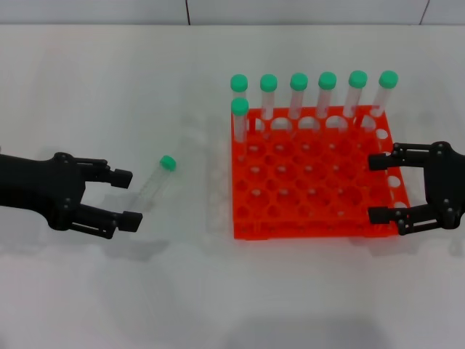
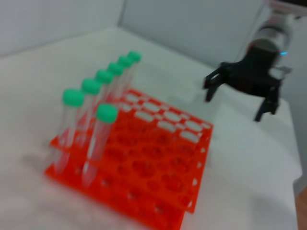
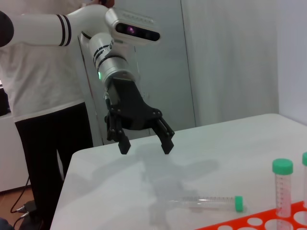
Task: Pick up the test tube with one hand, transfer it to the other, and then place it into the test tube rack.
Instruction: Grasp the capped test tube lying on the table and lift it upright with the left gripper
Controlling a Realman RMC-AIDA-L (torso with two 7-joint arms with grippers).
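1. A plain white table (image 1: 218, 291) fills the scene, with grey-white wall panels behind it; in the right wrist view a person in a white top and dark trousers (image 3: 43, 96) stands past the table's far edge.
2. An orange-red test tube rack (image 1: 316, 174) sits on the table. Six green-capped tubes (image 1: 327, 94) stand upright along its far row, and a seventh (image 1: 240, 120) stands just in front of that row at the rack's left corner.
3. The test tube (image 1: 156, 177) lies flat on the table, left of the rack and apart from it, its green cap pointing away from the robot.
4. The left gripper (image 1: 123, 198) is left of the rack, near the lying tube but not touching it. Its fingers are spread wide and hold nothing.
5. The right gripper (image 1: 379, 188) is at the rack's right edge, fingertips over the rack. Its fingers are also spread wide and empty.
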